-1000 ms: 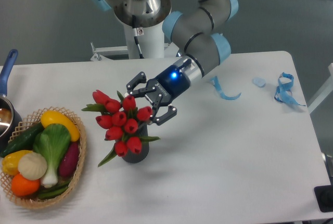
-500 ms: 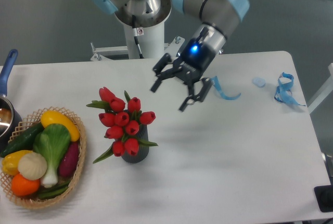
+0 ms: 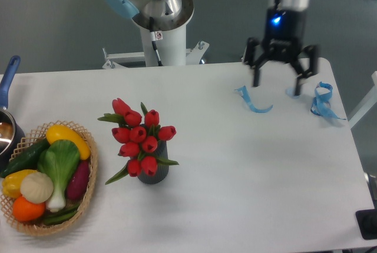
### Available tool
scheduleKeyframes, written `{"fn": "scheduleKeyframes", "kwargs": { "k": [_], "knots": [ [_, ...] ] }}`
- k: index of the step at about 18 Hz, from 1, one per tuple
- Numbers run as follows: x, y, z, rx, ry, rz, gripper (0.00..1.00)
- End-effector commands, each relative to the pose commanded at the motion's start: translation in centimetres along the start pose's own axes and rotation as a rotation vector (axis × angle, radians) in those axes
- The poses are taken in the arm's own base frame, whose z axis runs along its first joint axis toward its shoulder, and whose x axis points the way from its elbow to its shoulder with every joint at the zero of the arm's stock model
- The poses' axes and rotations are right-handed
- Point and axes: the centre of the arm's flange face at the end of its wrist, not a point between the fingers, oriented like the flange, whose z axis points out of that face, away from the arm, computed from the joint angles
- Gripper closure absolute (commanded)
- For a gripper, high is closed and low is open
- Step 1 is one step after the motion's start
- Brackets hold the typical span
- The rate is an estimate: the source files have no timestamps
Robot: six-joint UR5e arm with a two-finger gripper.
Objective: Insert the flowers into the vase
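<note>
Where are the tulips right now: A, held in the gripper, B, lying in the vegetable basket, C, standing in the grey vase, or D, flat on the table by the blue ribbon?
C: the tulips stand with their stems down in the vase, while the gripper hangs open and empty far off, over the table's back right part.

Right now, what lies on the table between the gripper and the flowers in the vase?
In the camera view, only a curled blue ribbon scrap lies near the gripper; onward to the flowers in the vase, bare table.
</note>
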Motion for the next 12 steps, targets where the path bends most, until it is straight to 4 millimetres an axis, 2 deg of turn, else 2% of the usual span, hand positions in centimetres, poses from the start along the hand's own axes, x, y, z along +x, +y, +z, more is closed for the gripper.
{"fn": "scheduleKeyframes", "kwargs": {
  "k": [2, 5, 6, 8, 12],
  "knots": [
    [-0.7, 1.2, -1.2, -0.084, 0.06, 0.122, 0.0],
    [-1.5, 6.3, -2.3, -0.122, 0.121, 0.247, 0.0],
    [-1.5, 7.3, -2.4, -0.124, 0.132, 0.281, 0.0],
    [-1.5, 8.1, -2.5, -0.122, 0.137, 0.319, 0.0],
    [-1.1, 7.4, -2.0, -0.109, 0.141, 0.329, 0.0]
  ]
}}
